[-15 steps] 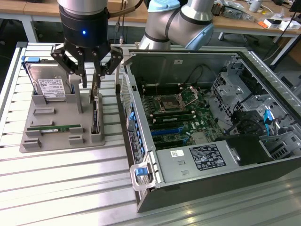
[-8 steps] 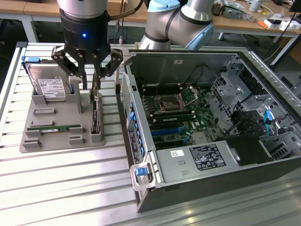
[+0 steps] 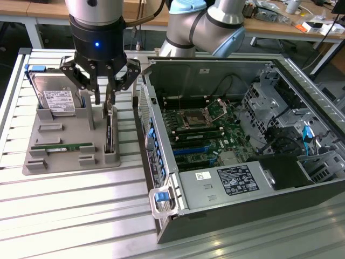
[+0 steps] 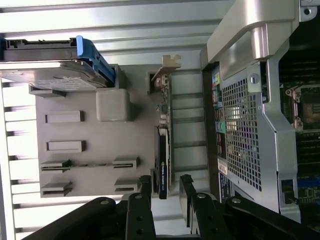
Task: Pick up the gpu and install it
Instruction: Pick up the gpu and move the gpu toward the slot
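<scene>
**Claw [image 3: 104, 100] spread astride the gpu [image 3: 109, 135]**

The claw's fingers stand apart, one on each side of the gpu, with a gap showing on both sides. The gpu stands on edge just below the claw, slotted in a grey holder [image 3: 59, 159] on the table [image 3: 81, 210]. A hard drive [image 3: 56, 100] stands near; the open computer case [image 3: 215, 135] lies beyond.

Slatted alu table [image 3: 81, 216] carries two things. Grey fixture tray [image 3: 54, 135] lies flat on the slats, directly below the gripper [image 3: 103, 100]. Open PC case [image 3: 226, 221] lies on its side on the slats, off to one side of the gripper, just beside the tray w/ a narrow strip of bare slats betw. them.
</scene>
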Controlling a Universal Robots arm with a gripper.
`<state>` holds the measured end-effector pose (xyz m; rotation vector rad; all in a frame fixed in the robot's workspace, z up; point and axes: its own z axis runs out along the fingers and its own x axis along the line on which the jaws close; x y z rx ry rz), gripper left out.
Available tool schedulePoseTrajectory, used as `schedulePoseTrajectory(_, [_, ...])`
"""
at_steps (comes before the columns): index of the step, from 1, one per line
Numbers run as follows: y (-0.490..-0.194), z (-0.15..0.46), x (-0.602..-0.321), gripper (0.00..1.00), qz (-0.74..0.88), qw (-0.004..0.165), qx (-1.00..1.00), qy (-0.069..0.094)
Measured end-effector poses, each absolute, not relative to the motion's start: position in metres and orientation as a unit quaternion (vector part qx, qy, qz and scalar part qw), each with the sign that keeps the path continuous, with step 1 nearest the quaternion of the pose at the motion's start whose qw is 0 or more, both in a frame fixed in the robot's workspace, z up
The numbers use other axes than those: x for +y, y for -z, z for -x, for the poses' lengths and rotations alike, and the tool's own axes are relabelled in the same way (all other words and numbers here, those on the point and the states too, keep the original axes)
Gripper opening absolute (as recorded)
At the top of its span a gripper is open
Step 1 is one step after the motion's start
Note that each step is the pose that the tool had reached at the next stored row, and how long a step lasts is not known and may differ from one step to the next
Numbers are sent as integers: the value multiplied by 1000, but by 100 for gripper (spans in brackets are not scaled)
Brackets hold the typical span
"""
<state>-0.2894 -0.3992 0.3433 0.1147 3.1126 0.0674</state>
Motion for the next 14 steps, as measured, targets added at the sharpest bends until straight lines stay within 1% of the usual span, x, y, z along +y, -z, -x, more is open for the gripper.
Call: schedulePoseTrajectory(14, [-334, 289, -399, 36, -37, 13, 999, -22])
